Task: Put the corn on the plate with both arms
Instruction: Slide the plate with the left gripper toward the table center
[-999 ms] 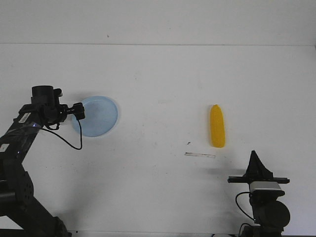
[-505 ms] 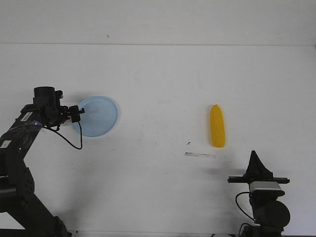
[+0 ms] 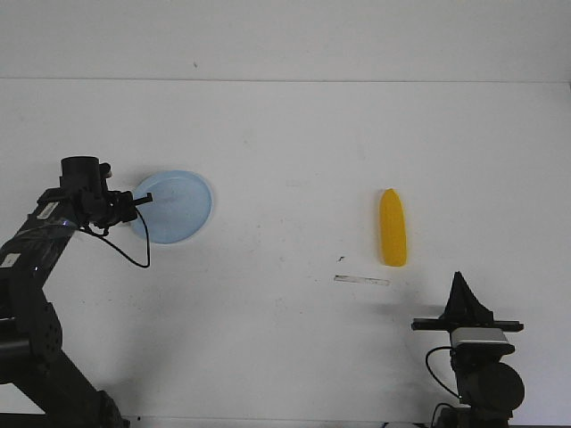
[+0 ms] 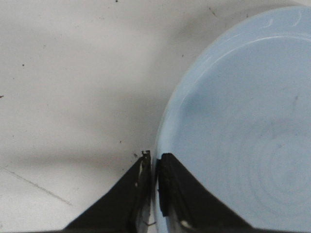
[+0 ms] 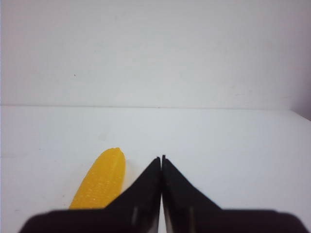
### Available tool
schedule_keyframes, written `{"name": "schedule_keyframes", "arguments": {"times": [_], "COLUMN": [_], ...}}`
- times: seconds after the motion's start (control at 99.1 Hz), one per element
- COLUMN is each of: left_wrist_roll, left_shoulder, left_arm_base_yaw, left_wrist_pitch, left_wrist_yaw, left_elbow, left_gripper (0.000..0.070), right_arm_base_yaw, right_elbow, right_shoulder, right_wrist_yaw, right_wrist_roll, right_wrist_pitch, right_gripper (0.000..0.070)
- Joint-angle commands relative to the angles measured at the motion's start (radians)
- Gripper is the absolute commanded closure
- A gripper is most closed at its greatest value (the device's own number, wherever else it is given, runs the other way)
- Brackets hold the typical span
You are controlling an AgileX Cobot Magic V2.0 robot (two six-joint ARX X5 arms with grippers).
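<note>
1. In the front view, the plate (image 3: 175, 207) is lying flat on the white surface (image 3: 294, 143) at centre left, and the corn (image 3: 393, 227) is lying at centre right, well apart from it, with its long axis running up and down the frame.

2. The left pincer (image 4: 154, 167) is closing narrowly on the plate's rim: in the left wrist view one finger is sitting outside the rim and the other just inside it, with the thin lip between them. This grip looks chosen so that the plate can be dragged or steadied by its edge, since a shallow plate offers nothing else to hold.

3. The right pincer (image 5: 161, 167) is resting with its tips pressed together on nothing. It is sitting low at the bottom right of the front view, pointing up the frame, with the corn just beside its line of aim in the right wrist view.

4. As a judgement, the job is only beginning: the corn is not yet being touched, and the right pincer needs to spread before it can straddle the cob.

5. A thin pale strip (image 3: 361, 280) is lying on the surface between the corn and the right arm.
</note>
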State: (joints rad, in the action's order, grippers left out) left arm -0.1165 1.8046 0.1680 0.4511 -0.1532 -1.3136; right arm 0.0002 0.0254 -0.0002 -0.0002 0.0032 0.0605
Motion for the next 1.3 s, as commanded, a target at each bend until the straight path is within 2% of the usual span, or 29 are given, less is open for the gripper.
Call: {"name": "schedule_keyframes", "arguments": {"times": [0.0, 0.131, 0.353, 0.444, 0.656, 0.838, 0.979, 1.141, 1.292], "left_wrist_roll": [-0.008, -0.006, 0.03, 0.037, 0.022, 0.023, 0.032, 0.056, 0.061], "left_shoulder": [0.014, -0.018, -0.149, -0.211, -0.286, -0.255, -0.19, -0.09, -0.012], "left_arm_base_yaw": [0.005, 0.005, -0.027, -0.074, -0.248, -0.437, -0.539, -0.595, -0.603], "left_wrist_pitch": [0.019, 0.054, 0.095, 0.122, 0.144, 0.148, 0.129, 0.128, 0.121], "left_wrist_yaw": [0.008, 0.005, -0.059, -0.06, -0.135, -0.132, -0.1, -0.078, -0.076], "left_elbow": [-0.021, -0.021, -0.021, -0.021, -0.021, -0.021, -0.021, -0.021, -0.021], "left_gripper": [0.07, 0.07, 0.07, 0.07, 0.07, 0.07, 0.07, 0.07, 0.07], "right_arm_base_yaw": [0.0, 0.0, 0.001, 0.001, 0.001, 0.001, 0.001, 0.001, 0.001], "right_elbow": [0.0, 0.0, 0.0, 0.0, 0.0, 0.0, 0.0, 0.0, 0.0], "right_shoulder": [0.001, 0.001, 0.001, 0.001, 0.001, 0.001, 0.001, 0.001, 0.001], "right_wrist_yaw": [0.0, 0.0, 0.0, 0.0, 0.0, 0.0, 0.0, 0.0, 0.0], "right_wrist_roll": [-0.001, -0.001, -0.001, 0.0, 0.0, -0.001, -0.001, -0.001, -0.001], "right_wrist_pitch": [0.007, 0.007, 0.007, 0.007, 0.007, 0.006, 0.006, 0.006, 0.006], "right_gripper": [0.07, 0.07, 0.07, 0.07, 0.07, 0.07, 0.07, 0.07, 0.07]}}
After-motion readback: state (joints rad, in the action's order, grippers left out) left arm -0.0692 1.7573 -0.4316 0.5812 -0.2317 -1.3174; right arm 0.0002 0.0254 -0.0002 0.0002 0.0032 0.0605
